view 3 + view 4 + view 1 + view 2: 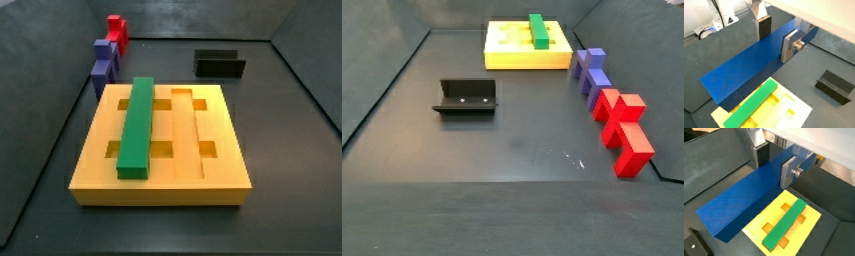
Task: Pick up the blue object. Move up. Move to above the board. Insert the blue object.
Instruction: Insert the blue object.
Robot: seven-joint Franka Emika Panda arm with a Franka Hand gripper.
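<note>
**Blue bar held aloft, board waiting below**

Nearest the wrist cameras, the gripper (pixel 775 36) has its fingers (pixel 789 46) closed flat against the two long faces of the blue object (pixel 747 62); the bar runs out lengthwise from between the plates in both wrist views, and nothing else sits between them. The arm and bar do not appear in either side view, so I judge the bar is carried high above the worktop (pixel 529 150); how high cannot be told.

The bar looks stiff and smooth-faced, probably light for its length; the grip sits near the middle, which should steady it, but the free ends could still lever or swing in the pads, and slow moves seem wise.

Below the bar and to one side lies the board (pixel 807 228), yellow and grooved, with the green bar (pixel 784 223) already seated in one groove; a side view shows free grooves beside the green bar (pixel 135 125) on the board (pixel 160 185). The fixture (pixel 833 85) stands off to one side on the worktop.

The purple-blue stepped block (pixel 591 72) and the red blocks (pixel 623 128) line the wall, the purple-blue one close beside the board's corner, the red farther off; the insert is not yet done.
</note>
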